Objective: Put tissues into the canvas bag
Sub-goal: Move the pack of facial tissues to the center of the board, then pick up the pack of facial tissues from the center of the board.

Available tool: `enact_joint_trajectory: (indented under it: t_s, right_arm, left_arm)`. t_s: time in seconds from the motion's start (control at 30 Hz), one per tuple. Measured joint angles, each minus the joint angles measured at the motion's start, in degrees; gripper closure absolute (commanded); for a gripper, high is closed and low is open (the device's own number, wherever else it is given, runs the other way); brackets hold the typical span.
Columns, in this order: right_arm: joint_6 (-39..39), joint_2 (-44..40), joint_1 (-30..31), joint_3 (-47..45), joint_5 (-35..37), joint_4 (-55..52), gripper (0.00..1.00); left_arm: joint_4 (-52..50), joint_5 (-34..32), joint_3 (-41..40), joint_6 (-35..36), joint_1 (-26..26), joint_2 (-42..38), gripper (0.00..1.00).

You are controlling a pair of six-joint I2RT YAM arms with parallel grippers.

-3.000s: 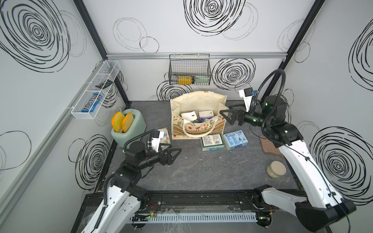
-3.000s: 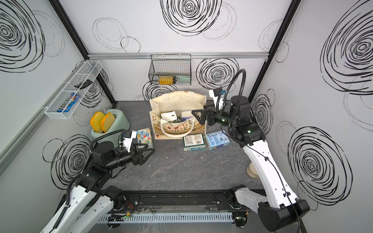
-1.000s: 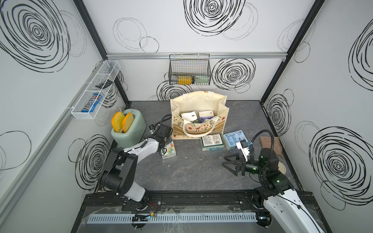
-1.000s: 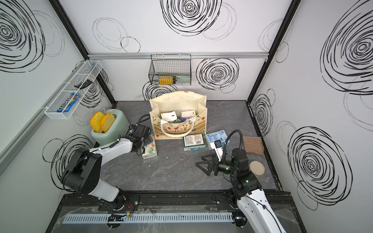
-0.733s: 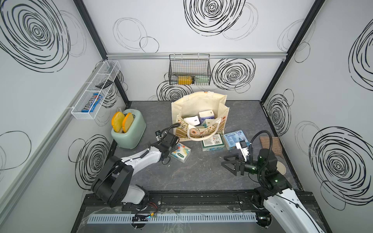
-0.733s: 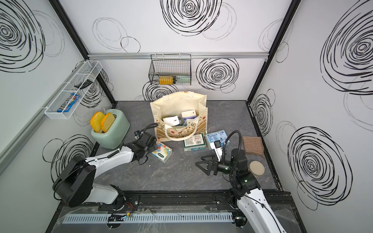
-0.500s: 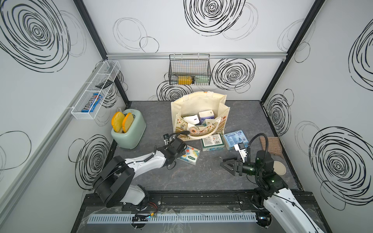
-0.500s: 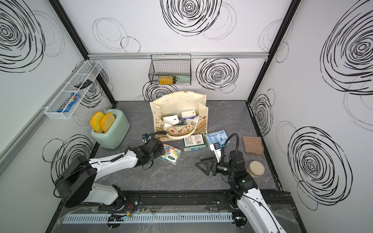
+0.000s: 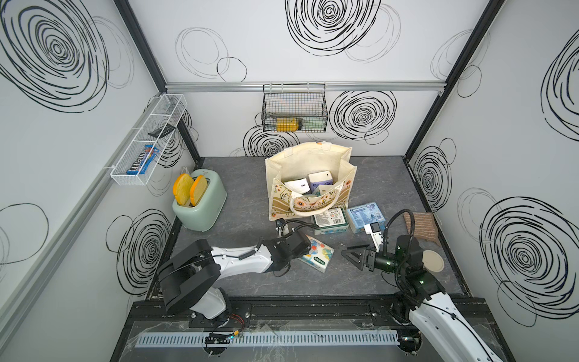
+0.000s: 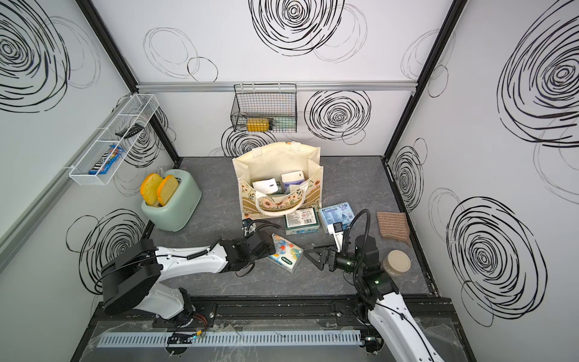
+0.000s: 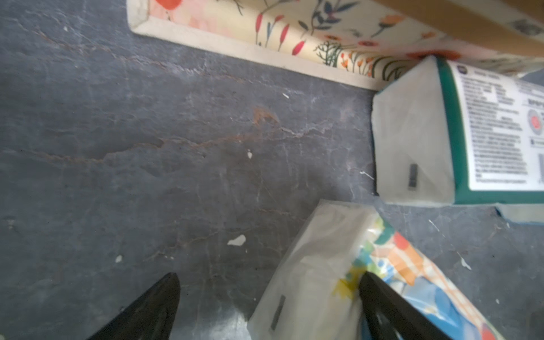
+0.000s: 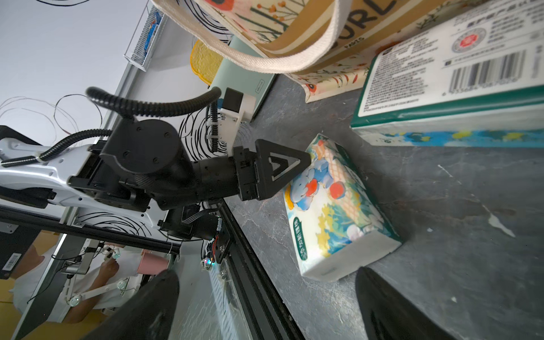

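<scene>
Slid across the worktop [image 9: 244, 200] from beside the canvas bag [image 9: 308, 158], the elephant-print pack [image 9: 317, 256] now lies flat in front of it in both top views, between the left hand [image 9: 303, 250] and the right hand [image 9: 355, 257], both spread wide and empty. Left wrist view: one end corner of the pack [image 11: 323, 265] sits between the jaws. Right wrist view: the pack [image 12: 332, 212] lies ahead, apart. I judge it light, soft and slick-wrapped; pinch across its narrow sides.
</scene>
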Motion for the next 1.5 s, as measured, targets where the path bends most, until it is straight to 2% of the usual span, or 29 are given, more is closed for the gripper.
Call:
enact_joint_trajectory:
  t_s: [0.3,0.47,0.63,0.8,1.0,1.17,1.4,1.5]
  right_arm:
    - [1.14,2.54,0.0,-3.78,1.53,1.25,0.03]
    - [1.4,4.81,0.0,-4.24,3.04,2.03,0.03]
    - [-0.11,12.31,0.61,-3.82,3.69,2.71,0.03]
    - [0.37,17.99,3.21,-3.87,4.15,5.75,0.02]
    - [3.17,21.84,6.78,-3.89,5.31,11.17,0.02]
    - [7.82,23.61,6.91,-4.92,6.34,14.53,0.03]
    - [12.15,24.0,6.97,-6.67,7.91,16.15,0.03]
    - [12.41,23.43,7.08,-6.67,8.72,16.11,0.03]
  left_arm:
    - [-2.78,0.55,-2.29,3.13,-0.68,-5.68,0.04]
    - [-2.38,5.07,-6.43,9.57,1.75,-14.19,0.04]
    - [2.86,10.54,-13.29,13.79,2.4,-25.05,0.04]
    - [6.91,15.23,-18.86,16.35,4.31,-29.94,0.04]
    - [11.34,21.42,-20.96,19.08,9.57,-30.16,0.04]
    - [14.62,25.64,-20.37,22.03,10.36,-27.54,0.0]
    - [13.11,26.88,-15.21,25.97,10.19,-20.59,0.13]
    - [13.31,26.97,-13.92,27.04,9.84,-17.77,0.26]
